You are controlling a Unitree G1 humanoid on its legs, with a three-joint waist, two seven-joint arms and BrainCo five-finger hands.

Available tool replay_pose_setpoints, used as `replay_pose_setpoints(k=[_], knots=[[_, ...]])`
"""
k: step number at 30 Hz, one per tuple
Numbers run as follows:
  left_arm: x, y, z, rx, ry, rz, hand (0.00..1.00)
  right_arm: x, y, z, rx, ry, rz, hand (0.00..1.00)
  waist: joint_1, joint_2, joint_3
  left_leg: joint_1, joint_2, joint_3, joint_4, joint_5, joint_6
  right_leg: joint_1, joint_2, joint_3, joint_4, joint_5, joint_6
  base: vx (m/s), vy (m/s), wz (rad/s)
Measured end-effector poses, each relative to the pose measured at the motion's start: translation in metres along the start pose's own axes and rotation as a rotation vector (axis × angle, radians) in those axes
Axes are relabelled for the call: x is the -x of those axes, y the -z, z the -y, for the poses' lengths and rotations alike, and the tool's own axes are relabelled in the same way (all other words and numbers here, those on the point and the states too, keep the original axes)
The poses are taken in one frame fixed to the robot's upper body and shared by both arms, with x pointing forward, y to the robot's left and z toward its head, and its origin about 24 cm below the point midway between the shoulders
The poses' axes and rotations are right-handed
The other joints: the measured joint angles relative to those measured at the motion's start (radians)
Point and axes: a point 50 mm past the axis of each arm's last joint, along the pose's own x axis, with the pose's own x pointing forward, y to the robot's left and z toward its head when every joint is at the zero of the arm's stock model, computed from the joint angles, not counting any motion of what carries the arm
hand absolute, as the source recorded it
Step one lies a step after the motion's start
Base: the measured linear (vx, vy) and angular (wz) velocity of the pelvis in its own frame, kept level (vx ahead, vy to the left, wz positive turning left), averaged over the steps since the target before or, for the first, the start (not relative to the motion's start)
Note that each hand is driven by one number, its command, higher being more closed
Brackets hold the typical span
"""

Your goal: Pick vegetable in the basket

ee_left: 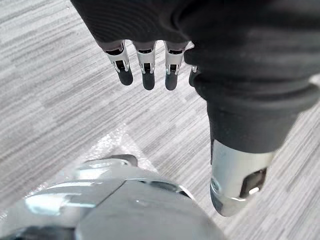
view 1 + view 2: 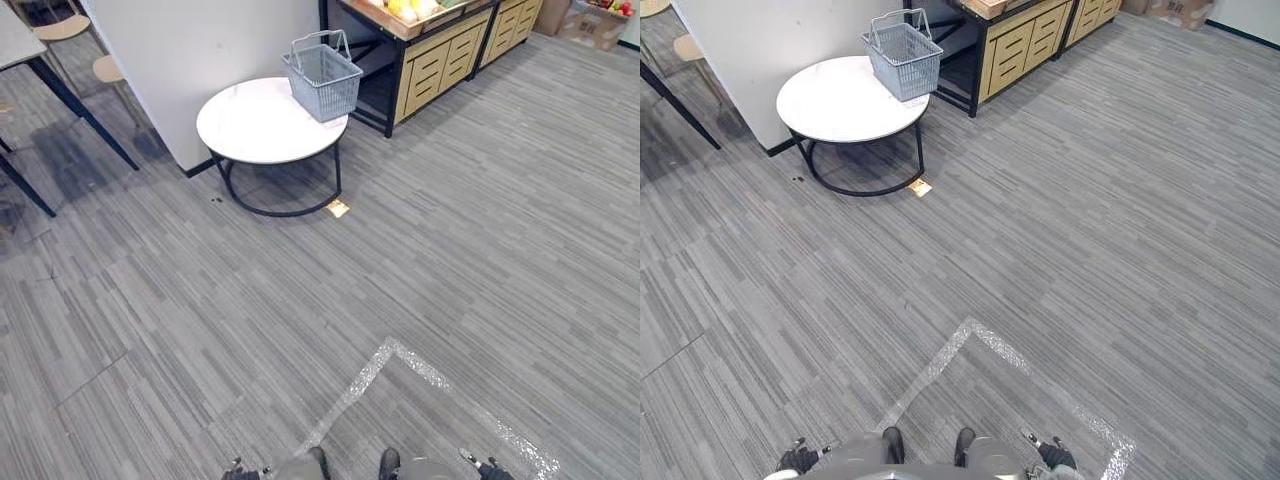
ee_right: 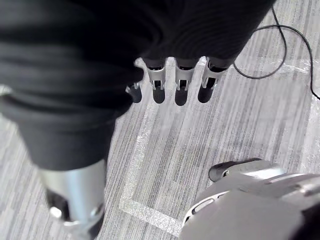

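Observation:
A grey plastic basket (image 2: 322, 78) with raised handles stands on the right edge of a round white table (image 2: 250, 128), far ahead and to the left. It looks empty from here. Yellow produce (image 2: 405, 8) lies on a wooden display stand (image 2: 430, 50) just behind the basket. My left hand (image 1: 148, 75) and my right hand (image 3: 181, 89) hang low at my sides, far from the table. On both, the fingers are relaxed and straight, holding nothing. Each hand also peeks in at the bottom edge of the eye views, left hand (image 2: 797, 460) and right hand (image 2: 1052, 457).
A white wall pillar (image 2: 200, 50) rises behind the round table. A dark-legged table (image 2: 60, 90) and stools (image 2: 62, 28) stand at the far left. Silver tape (image 2: 400, 360) marks the grey carpet in front of me. A small yellow tag (image 2: 338, 208) lies by the round table's leg.

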Motion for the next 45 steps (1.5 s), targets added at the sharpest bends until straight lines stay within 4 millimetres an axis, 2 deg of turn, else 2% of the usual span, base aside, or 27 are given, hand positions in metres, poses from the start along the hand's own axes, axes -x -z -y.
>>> replay_pose_setpoints(k=[2, 3, 7, 9, 12, 13, 14, 17, 18, 19, 20, 21, 25, 27, 29, 31, 33, 35, 37, 38, 39, 40, 41, 42, 43, 44, 45], knots=[[0.002, 0.002, 0.004, 0.057, -0.002, -0.005, 0.0, 0.001, 0.001, 0.003, -0.009, 0.012, 0.003, 0.0, 0.018, 0.008, 0.016, -0.072, 0.026, -0.011, 0.183, 0.041, 0.036, 0.05, 0.01, -0.002, -0.008, -0.016, 0.0, 0.09, -0.03, 0.12], [0.003, 0.005, 0.006, 0.065, 0.002, -0.009, 0.0, 0.001, 0.001, 0.004, -0.007, 0.017, 0.009, 0.0, 0.025, 0.014, 0.015, -0.096, 0.01, -0.049, 0.218, 0.028, 0.032, 0.072, 0.004, -0.001, -0.008, -0.029, 0.001, 0.16, 0.013, 0.06], [0.005, 0.013, 0.005, 0.077, -0.001, -0.029, 0.0, -0.004, -0.022, -0.005, -0.004, -0.007, 0.067, 0.0, 0.047, 0.016, 0.018, -0.151, -0.078, -0.075, -0.052, 0.005, 0.031, 0.085, -0.033, 0.04, -0.043, -0.035, 0.004, 0.25, 0.077, -0.21], [0.009, 0.026, 0.007, 0.045, 0.01, -0.065, 0.0, -0.005, -0.032, -0.014, 0.015, -0.034, 0.1, 0.0, 0.058, 0.03, 0.013, -0.163, -0.093, -0.08, -0.445, 0.147, 0.024, 0.122, -0.046, 0.059, -0.091, -0.057, 0.04, 0.46, 0.208, -0.3], [0.014, 0.041, 0.009, 0.017, 0.02, -0.111, 0.0, -0.005, -0.036, -0.017, 0.025, -0.044, 0.111, 0.0, 0.08, 0.056, 0.009, -0.186, -0.067, -0.106, -0.56, 0.203, 0.027, 0.183, -0.05, 0.098, -0.109, -0.111, 0.086, 0.44, 0.258, -0.37], [0.017, 0.051, 0.006, 0.005, 0.016, -0.144, 0.0, -0.005, -0.034, -0.022, 0.025, -0.056, 0.106, 0.0, 0.085, 0.04, 0.001, -0.186, -0.084, -0.094, -0.502, 0.29, 0.039, 0.208, -0.085, 0.11, -0.114, -0.128, 0.087, 0.69, 0.369, -0.68], [0.016, 0.053, -0.005, -0.022, 0.0, -0.155, 0.0, -0.004, -0.029, -0.03, 0.018, -0.078, 0.09, 0.0, 0.101, -0.003, -0.019, -0.202, -0.121, -0.069, -0.442, 0.274, 0.079, 0.205, -0.131, 0.136, -0.089, -0.131, 0.08, 0.57, 0.255, -0.44], [0.012, 0.043, -0.008, -0.08, 0.009, -0.127, 0.0, -0.003, -0.027, -0.038, 0.012, -0.111, 0.088, 0.0, 0.096, -0.027, -0.034, -0.175, -0.179, -0.037, -0.377, 0.185, 0.16, 0.115, -0.192, 0.211, 0.137, -0.012, 0.111, 0.57, 0.243, -0.04], [0.011, 0.042, -0.009, -0.094, 0.012, -0.121, 0.0, -0.003, -0.025, -0.036, 0.022, -0.106, 0.083, 0.0, 0.094, -0.027, -0.033, -0.135, -0.191, -0.03, -0.379, 0.155, 0.171, 0.081, -0.204, 0.222, 0.256, 0.051, 0.113, 0.73, 0.335, -0.11], [0.011, 0.042, -0.01, -0.106, 0.012, -0.118, 0.0, -0.002, -0.023, -0.035, 0.037, -0.104, 0.08, 0.0, 0.087, -0.03, -0.032, -0.066, -0.203, -0.022, -0.392, 0.109, 0.175, 0.018, -0.22, 0.222, 0.427, 0.188, 0.12, 0.59, 0.264, -0.15], [0.012, 0.043, -0.011, -0.111, 0.012, -0.12, 0.0, -0.002, -0.022, -0.034, 0.041, -0.103, 0.077, 0.0, 0.079, -0.032, -0.032, -0.023, -0.21, -0.022, -0.406, 0.09, 0.177, -0.01, -0.231, 0.219, 0.507, 0.277, 0.124, 0.66, 0.296, -0.17], [0.011, 0.04, -0.015, -0.136, 0.01, -0.117, 0.0, -0.001, -0.017, -0.033, 0.038, -0.103, 0.066, 0.0, 0.058, -0.045, -0.029, 0.076, -0.228, -0.024, -0.438, 0.042, 0.181, -0.093, -0.255, 0.206, 0.749, 0.318, 0.112, 0.53, 0.22, -0.09], [0.004, 0.018, -0.009, -0.158, 0.026, -0.053, 0.0, -0.001, -0.024, -0.025, 0.032, -0.099, 0.109, 0.0, 0.016, -0.036, -0.024, 0.291, -0.24, -0.045, -0.506, -0.026, 0.188, -0.256, -0.26, 0.089, 0.986, 0.128, 0.076, 0.54, 0.134, 0.01], [-0.004, -0.017, 0.005, -0.138, 0.046, 0.044, 0.0, -0.002, -0.026, -0.017, 0.011, -0.075, 0.117, 0.0, -0.001, -0.032, -0.021, 0.396, -0.229, -0.06, -0.536, -0.067, 0.193, -0.349, -0.244, -0.028, 0.845, 0.018, 0.072, 0.52, 0.009, 0.28], [-0.006, -0.048, 0.023, -0.114, 0.071, 0.138, 0.0, -0.002, -0.025, -0.012, -0.005, -0.057, 0.115, 0.0, -0.017, -0.012, -0.01, 0.441, -0.201, -0.085, -0.541, -0.096, 0.189, -0.396, -0.215, -0.102, 0.59, 0.022, 0.074, 0.53, -0.061, 0.48], [-0.005, -0.074, 0.037, -0.071, 0.097, 0.222, 0.0, -0.001, -0.018, -0.008, -0.024, -0.04, 0.093, 0.0, -0.034, -0.003, -0.006, 0.473, -0.172, -0.113, -0.558, -0.115, 0.167, -0.417, -0.174, -0.116, 0.254, 0.093, 0.092, 0.58, -0.128, 0.61], [0.0, -0.099, 0.057, -0.051, 0.144, 0.318, 0.0, 0.004, 0.006, -0.003, -0.04, -0.022, 0.022, 0.0, -0.045, -0.021, -0.007, 0.537, -0.158, -0.161, -0.567, -0.138, 0.127, -0.422, -0.156, -0.061, -0.129, 0.222, 0.12, 0.78, -0.259, 0.65], [0.001, -0.091, 0.059, -0.045, 0.147, 0.303, 0.0, 0.008, 0.02, -0.001, -0.05, -0.013, -0.022, 0.0, -0.058, -0.044, -0.015, 0.589, -0.154, -0.195, -0.549, -0.153, 0.103, -0.418, -0.169, -0.026, -0.113, 0.26, 0.105, 0.58, -0.229, 0.49], [0.004, -0.077, 0.068, -0.029, 0.162, 0.263, 0.0, 0.008, 0.02, 0.007, -0.067, 0.01, -0.02, 0.0, -0.059, 0.003, -0.017, 0.6, -0.1, -0.219, -0.459, -0.148, 0.08, -0.434, -0.149, -0.029, 0.026, 0.361, 0.076, 0.81, -0.33, 0.08], [0.006, -0.064, 0.073, -0.023, 0.172, 0.224, 0.0, 0.006, 0.014, 0.014, -0.057, 0.025, -0.008, 0.0, -0.054, 0.045, -0.024, 0.583, -0.059, -0.223, -0.375, -0.118, 0.054, -0.433, -0.103, -0.037, 0.091, 0.332, 0.021, 0.95, -0.372, -0.17], [0.006, -0.058, 0.073, -0.024, 0.173, 0.204, 0.0, 0.005, 0.011, 0.015, -0.049, 0.029, -0.001, 0.0, -0.047, 0.061, -0.032, 0.564, -0.04, -0.222, -0.32, -0.088, 0.039, -0.429, -0.083, -0.044, 0.11, 0.313, -0.007, 0.94, -0.365, -0.32], [0.006, -0.043, 0.071, -0.029, 0.169, 0.153, 0.0, 0.004, 0.005, 0.014, -0.024, 0.022, 0.016, 0.0, -0.041, 0.07, -0.037, 0.507, -0.026, -0.237, -0.184, 0.025, 0.035, -0.403, -0.063, -0.058, 0.13, 0.279, -0.017, 0.79, -0.26, -0.2], [0.006, -0.027, 0.067, -0.028, 0.163, 0.089, 0.0, 0.003, 0.003, 0.013, -0.011, 0.017, 0.019, 0.0, -0.042, 0.072, -0.035, 0.439, -0.023, -0.271, -0.025, 0.231, -0.024, -0.342, -0.053, -0.069, 0.124, 0.234, -0.02, 0.94, -0.262, 0.12], [0.005, -0.027, 0.063, 0.003, 0.151, 0.079, 0.0, 0.002, -0.001, 0.012, 0.007, 0.013, 0.028, 0.0, -0.041, 0.076, -0.024, 0.35, -0.008, -0.295, 0.171, 0.364, -0.122, -0.242, -0.041, -0.087, 0.079, 0.198, -0.026, 0.75, -0.183, 0.3], [0.004, -0.027, 0.061, 0.008, 0.148, 0.08, 0.0, 0.002, -0.002, 0.012, 0.013, 0.012, 0.028, 0.0, -0.037, 0.073, -0.017, 0.331, 0.002, -0.29, 0.225, 0.362, -0.127, -0.217, -0.036, -0.087, 0.069, 0.191, -0.027, 0.64, -0.174, 0.34], [0.002, -0.027, 0.05, 0.057, 0.115, 0.074, 0.0, 0.001, -0.004, 0.01, 0.037, 0.008, 0.035, 0.0, -0.022, 0.072, 0.001, 0.248, 0.038, -0.236, 0.431, 0.265, -0.085, -0.101, -0.016, -0.086, 0.024, 0.152, -0.038, 0.52, -0.169, 0.11], [0.001, -0.02, 0.039, 0.113, 0.081, 0.053, 0.0, 0.001, -0.007, 0.011, 0.075, 0.015, 0.042, 0.0, -0.001, 0.053, 0.014, 0.158, 0.057, -0.16, 0.542, 0.132, -0.01, 0.009, -0.013, -0.085, -0.006, 0.116, -0.032, 0.48, -0.152, 0.07]])
